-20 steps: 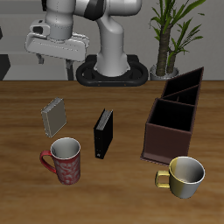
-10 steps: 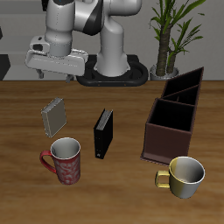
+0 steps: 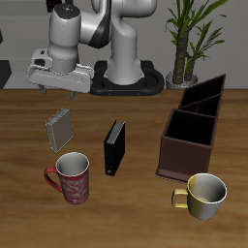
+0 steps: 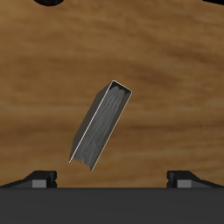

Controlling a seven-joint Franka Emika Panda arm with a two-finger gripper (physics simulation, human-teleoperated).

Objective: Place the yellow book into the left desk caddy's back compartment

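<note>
Nearest the table's front edge stand a red mug (image 3: 69, 178) and a yellow mug (image 3: 201, 194); behind the red mug the yellow book (image 3: 60, 128) stands on edge, well apart from the left desk caddy (image 3: 192, 132). The gripper (image 3: 57, 92) hangs above the book, probably to line up for a grasp. The wrist view shows the book (image 4: 101, 125) turned oblique between the two fingertips (image 4: 45, 178), which are wide apart, and this the exterior view does not show

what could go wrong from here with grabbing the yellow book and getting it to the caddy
1. The yellow book stands on a thin edge and lies at an angle to the tool, whose fingers look open; an unaligned close could tip it over.
2. The red mug sits close in front of the book, so a low approach might bump it.
3. The black book stands between it and the left desk caddy; a low carry could knock it.
</note>
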